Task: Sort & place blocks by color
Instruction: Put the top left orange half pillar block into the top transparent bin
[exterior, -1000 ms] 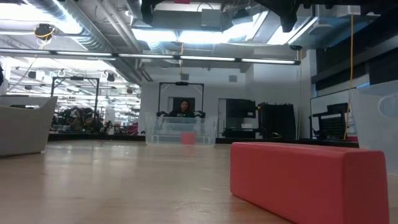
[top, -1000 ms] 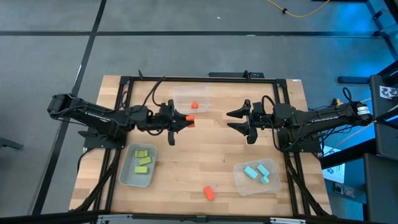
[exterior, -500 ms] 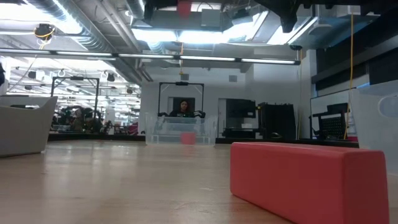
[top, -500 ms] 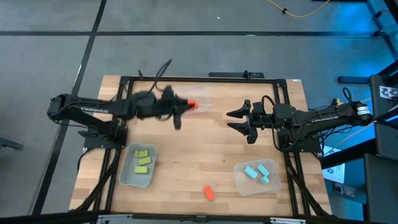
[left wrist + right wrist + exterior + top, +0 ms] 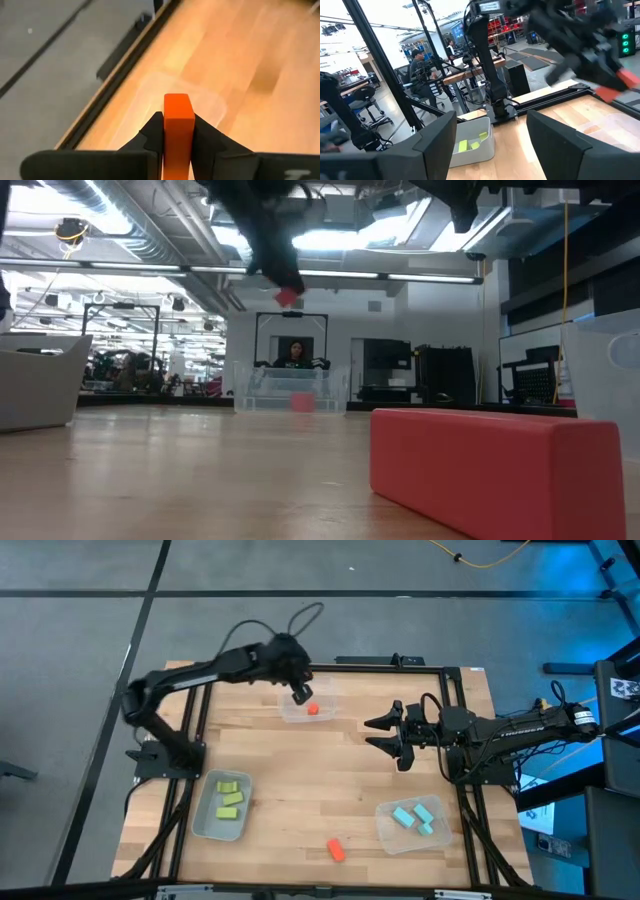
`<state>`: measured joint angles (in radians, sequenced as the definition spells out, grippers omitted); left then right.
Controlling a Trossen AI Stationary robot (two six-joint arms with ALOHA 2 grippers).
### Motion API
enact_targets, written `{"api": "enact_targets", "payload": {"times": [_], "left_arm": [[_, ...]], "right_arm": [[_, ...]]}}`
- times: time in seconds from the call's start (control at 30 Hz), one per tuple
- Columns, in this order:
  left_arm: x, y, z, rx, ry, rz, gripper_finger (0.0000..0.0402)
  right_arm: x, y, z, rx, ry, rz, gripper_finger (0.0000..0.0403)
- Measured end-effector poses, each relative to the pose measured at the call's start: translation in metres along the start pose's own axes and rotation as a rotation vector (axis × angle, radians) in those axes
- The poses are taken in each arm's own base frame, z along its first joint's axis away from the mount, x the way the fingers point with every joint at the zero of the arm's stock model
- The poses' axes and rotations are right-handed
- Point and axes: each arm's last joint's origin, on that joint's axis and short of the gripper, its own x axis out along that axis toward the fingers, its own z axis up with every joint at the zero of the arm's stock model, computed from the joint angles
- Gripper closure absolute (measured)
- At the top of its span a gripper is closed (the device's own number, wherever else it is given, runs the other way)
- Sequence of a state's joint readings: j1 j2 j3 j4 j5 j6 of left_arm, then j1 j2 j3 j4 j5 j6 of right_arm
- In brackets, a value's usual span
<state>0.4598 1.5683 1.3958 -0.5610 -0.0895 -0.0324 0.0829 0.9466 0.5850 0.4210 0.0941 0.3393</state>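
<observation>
My left gripper (image 5: pixel 300 693) hangs over the clear bin (image 5: pixel 322 716) at the table's far side, shut on an orange-red block (image 5: pixel 178 125), which also shows in the low view (image 5: pixel 288 297). A second orange-red block (image 5: pixel 313 709) lies in that bin. A third (image 5: pixel 336 850) lies on the wood near the near edge and looms close in the low view (image 5: pixel 495 465). Yellow-green blocks (image 5: pixel 230 798) fill the left bin, and light blue blocks (image 5: pixel 415 817) the right bin. My right gripper (image 5: pixel 375 733) waits open above mid-table, right of centre. My left gripper pinches the orange-red block between its two fingers (image 5: pixel 152 135), which lie on its two long side faces. One end of the block (image 5: pixel 177 100) sticks out past the fingertips. The fingers slant down from above. The block is lifted clear, over the far bin.
Black frame rails (image 5: pixel 200 720) run along the table's left, right and far sides. The left bin (image 5: pixel 205 825) and the right bin (image 5: pixel 385 830) stand near the near corners. Bare wood (image 5: pixel 320 780) lies between the three bins. A seated person (image 5: pixel 294 352) shows beyond the table.
My left gripper, shut on the orange-red block, has swung from beside the far bin toward the table's far edge and now stands over that bin. Its arm has reached out and tipped, so the fingers point downward. My right arm has kept still.
</observation>
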Motion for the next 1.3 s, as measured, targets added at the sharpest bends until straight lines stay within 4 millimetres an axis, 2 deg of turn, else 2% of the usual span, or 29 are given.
{"api": "enact_targets", "payload": {"times": [0.27, 0.43, 0.6, 0.77, 1.0, 1.3], "left_arm": [[0.074, 0.002, -0.021, 0.054, 0.258, 0.043, 0.0351], [0.106, -0.001, -0.040, 0.066, 0.367, 0.042, 0.0351], [0.127, -0.002, -0.053, 0.035, 0.429, 0.051, 0.0351], [0.138, -0.002, -0.062, 0.022, 0.467, 0.054, 0.0351], [0.139, -0.002, -0.061, 0.029, 0.460, 0.081, 0.0348], [0.138, -0.004, -0.061, 0.070, 0.454, 0.129, 0.0304]], "right_arm": [[0.000, -0.001, -0.002, -0.001, 0.015, -0.007, 0.0157], [0.000, -0.002, -0.006, 0.037, 0.062, -0.026, 0.0157], [0.000, -0.003, -0.008, 0.042, 0.079, -0.033, 0.0157], [0.000, -0.003, -0.008, 0.042, 0.075, -0.040, 0.0157], [0.000, -0.003, -0.008, 0.042, 0.074, -0.040, 0.0157], [0.000, -0.003, -0.008, 0.041, 0.075, -0.040, 0.0157]]}}
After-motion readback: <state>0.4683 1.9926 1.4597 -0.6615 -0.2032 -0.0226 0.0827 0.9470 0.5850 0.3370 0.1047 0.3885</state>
